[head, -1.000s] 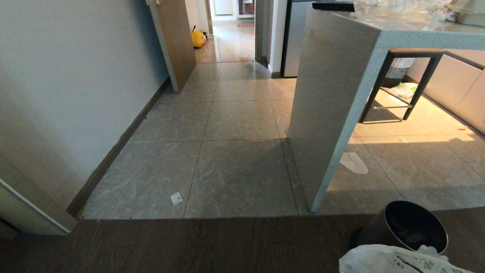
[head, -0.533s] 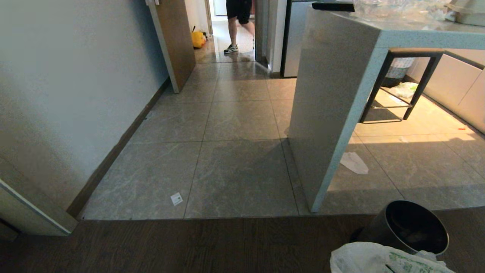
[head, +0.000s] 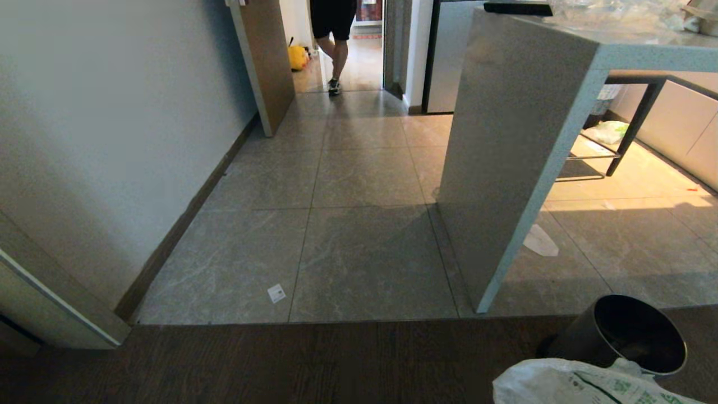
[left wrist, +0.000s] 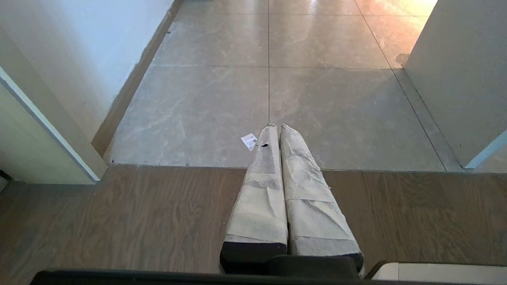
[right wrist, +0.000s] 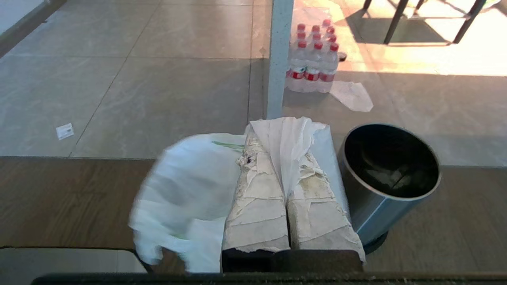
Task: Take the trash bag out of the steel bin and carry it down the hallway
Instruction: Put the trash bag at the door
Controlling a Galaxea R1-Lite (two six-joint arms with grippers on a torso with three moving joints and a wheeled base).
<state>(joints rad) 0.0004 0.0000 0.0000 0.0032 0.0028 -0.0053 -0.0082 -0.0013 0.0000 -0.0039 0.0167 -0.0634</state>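
Whole head view shifted rightward: camera moved, not the objects. Person (head: 332, 33) now in the far doorway of the hallway (head: 359, 168), absent a second ago, half a second ago standing slightly further right.

open path: grey tile floor (head: 359, 224) ran up the middle of the frame | left: wall (head: 112, 140) | right: big counter side (head: 505, 157) | top middle: a person's legs (head: 332, 50) stood in the doorway | lower right: steel bin (head: 628, 336)
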